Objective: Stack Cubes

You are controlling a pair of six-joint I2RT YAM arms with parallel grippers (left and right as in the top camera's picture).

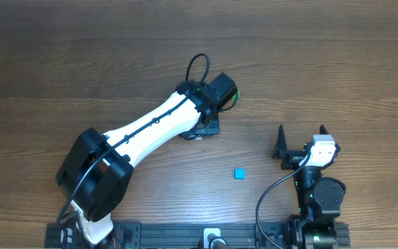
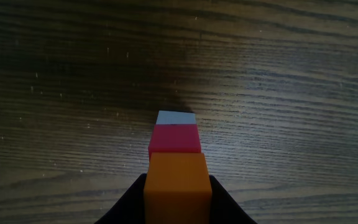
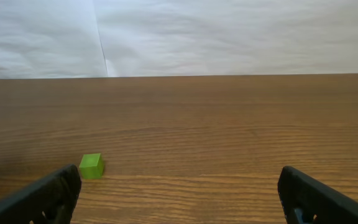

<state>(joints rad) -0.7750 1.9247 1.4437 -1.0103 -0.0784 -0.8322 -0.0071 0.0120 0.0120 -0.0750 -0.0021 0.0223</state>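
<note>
So the left hand is clenched on the orange cube, dead straight over the red cube; right hand released, well away.

Lone cube right of stack in left claw

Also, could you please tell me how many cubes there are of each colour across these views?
orange cube: 1
red cube: 1
pale grey cube: 1
green cube: 1
blue cube: 1
Total: 5 cubes
</note>
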